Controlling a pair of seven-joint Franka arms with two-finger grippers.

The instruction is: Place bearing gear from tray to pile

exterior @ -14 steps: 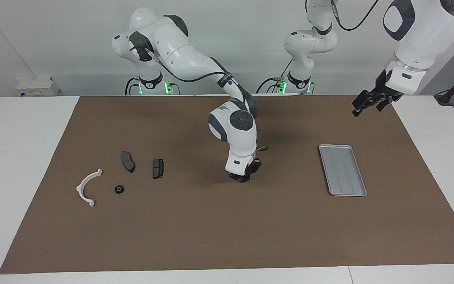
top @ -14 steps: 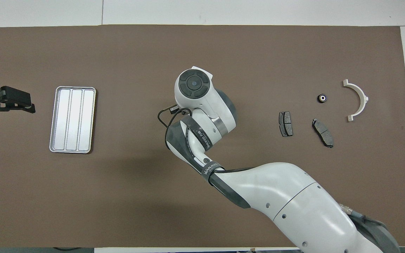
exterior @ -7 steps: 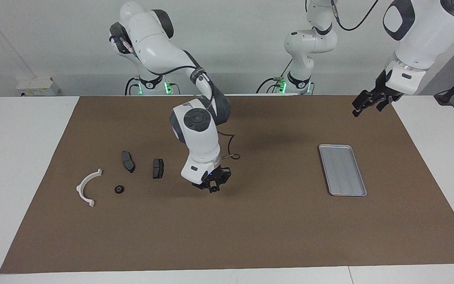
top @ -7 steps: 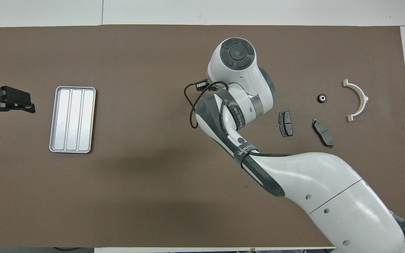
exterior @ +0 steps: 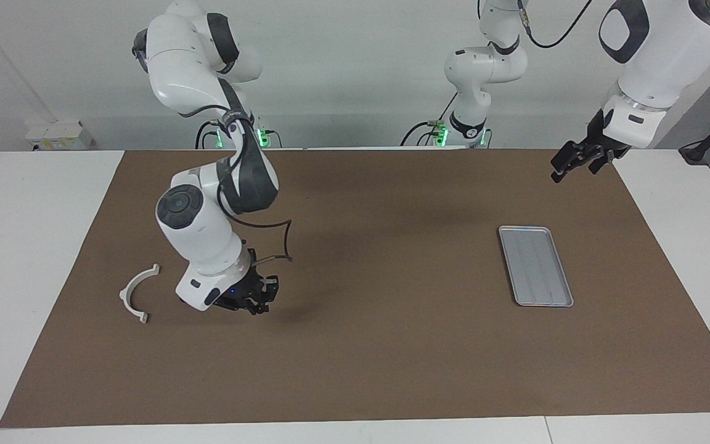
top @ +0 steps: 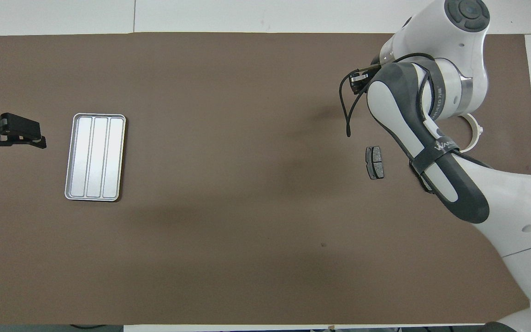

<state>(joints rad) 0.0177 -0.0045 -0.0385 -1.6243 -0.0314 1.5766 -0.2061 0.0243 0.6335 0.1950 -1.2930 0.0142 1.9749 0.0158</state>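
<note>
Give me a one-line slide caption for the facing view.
Right gripper, shut, low beside the white half-ring plastic bracket; ridged silver-grey metal tray empty; left gripper waits open above the mat's corner.

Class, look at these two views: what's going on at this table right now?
The right gripper is shut and low over the mat, near the white bracket and a brake pad; whether it holds the gear cannot be seen. The tray lies empty. The left gripper waits open, raised near the tray's end.
</note>
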